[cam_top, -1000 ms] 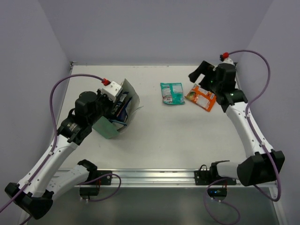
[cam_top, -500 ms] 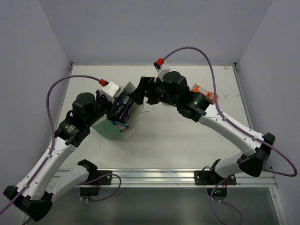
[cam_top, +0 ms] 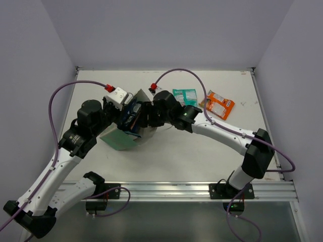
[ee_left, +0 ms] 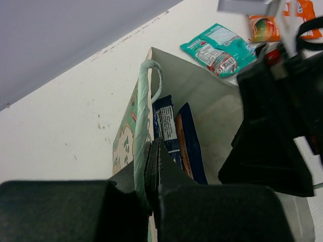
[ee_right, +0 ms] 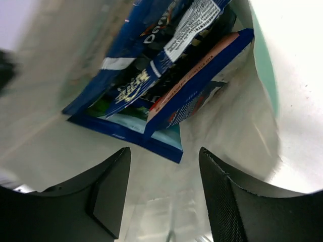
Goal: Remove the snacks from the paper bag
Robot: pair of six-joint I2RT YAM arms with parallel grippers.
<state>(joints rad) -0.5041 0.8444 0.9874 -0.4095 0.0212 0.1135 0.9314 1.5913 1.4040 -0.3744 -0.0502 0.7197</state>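
your left gripper [ee_left: 153,154] is pinched together on the rim of the pale mint-green paper bag [ee_left: 202,91] with cream patterned sides. it holds the bag tipped over at the left of the flat white table [cam_top: 181,146], with the mouth turned to the right. your right gripper [ee_right: 162,164] sits in that mouth with its jaws apart. nothing is between them, and only the bag's white inside shows in the gap. just past its fingers [ee_right: 108,196] several flat blue foil packets [ee_right: 151,70] lie overlapping inside the bag. one carries doritos lettering and one shows a reddish band.

two snacks are out on the table, right of the bag and toward the far side: a flat teal-green foil packet [cam_top: 185,98] and, close on its right, a flat orange foil packet [cam_top: 218,105].

the tabletop is matt white with a few small dark scuffs near the bag. plain pale lilac walls [cam_top: 166,30] close it in on the left, far and right sides. a metal rail [cam_top: 166,187] runs along the near edge, and purple cables [cam_top: 65,96] loop above both arms.
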